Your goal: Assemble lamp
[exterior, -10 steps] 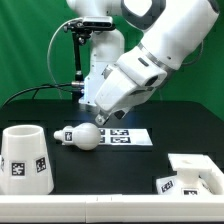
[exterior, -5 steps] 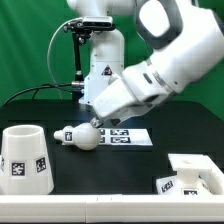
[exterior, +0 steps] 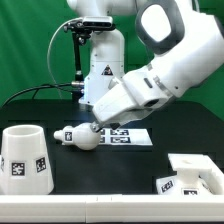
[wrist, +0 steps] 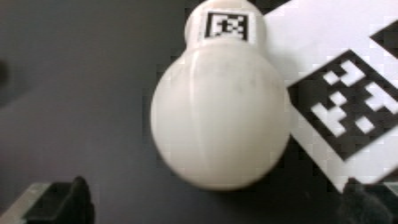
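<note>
My claw (exterior: 96, 127) hangs low over the bulb (exterior: 80, 137), its fingers (wrist: 50, 198) spread wide and gripping nothing. The bulb lies on its side on the black surface (exterior: 110, 168), just beside the marker board (exterior: 132, 137). The shade (exterior: 24, 158) stands upright at the exterior view's left, and the base (exterior: 196, 172) sits well apart at its right.

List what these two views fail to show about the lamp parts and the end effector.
1. End effector: exterior view, fingertips right at the bulb's top; contact with the bulb cannot be told.
2. Fingers: wrist view, blurred and cut off by the picture's edge.
3. Base: exterior view, lower part hidden behind the white front rail.
4. Shade: exterior view, tag too small to read.
</note>
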Robot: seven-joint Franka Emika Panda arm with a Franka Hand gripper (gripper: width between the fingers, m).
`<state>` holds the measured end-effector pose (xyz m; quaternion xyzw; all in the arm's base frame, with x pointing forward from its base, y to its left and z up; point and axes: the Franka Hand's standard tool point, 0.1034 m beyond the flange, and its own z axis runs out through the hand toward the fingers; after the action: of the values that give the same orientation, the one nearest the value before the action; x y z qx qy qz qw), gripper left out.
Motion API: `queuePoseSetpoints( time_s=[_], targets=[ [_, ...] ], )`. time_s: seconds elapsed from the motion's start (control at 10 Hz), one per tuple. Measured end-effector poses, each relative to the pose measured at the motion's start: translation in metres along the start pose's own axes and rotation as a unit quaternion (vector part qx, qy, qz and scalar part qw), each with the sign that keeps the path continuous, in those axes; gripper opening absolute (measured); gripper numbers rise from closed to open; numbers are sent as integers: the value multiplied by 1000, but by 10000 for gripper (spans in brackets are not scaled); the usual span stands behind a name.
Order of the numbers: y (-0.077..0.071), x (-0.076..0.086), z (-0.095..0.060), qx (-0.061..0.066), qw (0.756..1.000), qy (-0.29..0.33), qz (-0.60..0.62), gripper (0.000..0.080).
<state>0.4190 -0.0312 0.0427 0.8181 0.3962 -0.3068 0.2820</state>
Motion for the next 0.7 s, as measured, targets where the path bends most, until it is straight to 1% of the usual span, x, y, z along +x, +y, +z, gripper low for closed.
queuePoseSetpoints(
  time_s=[0.1, 0.2, 0.5, 0.6, 0.7],
  targets=[
    [-3, 2, 0, 5, 1000, -2, 14, 698],
    [-6, 5, -3, 19, 1000, 1, 22, 698],
    [-6, 6, -3, 19, 1000, 3, 20, 698],
    [-7, 5, 0, 20, 1000, 1, 20, 698],
    [-9, -1, 13, 23, 1000, -9, 15, 698]
  ],
)
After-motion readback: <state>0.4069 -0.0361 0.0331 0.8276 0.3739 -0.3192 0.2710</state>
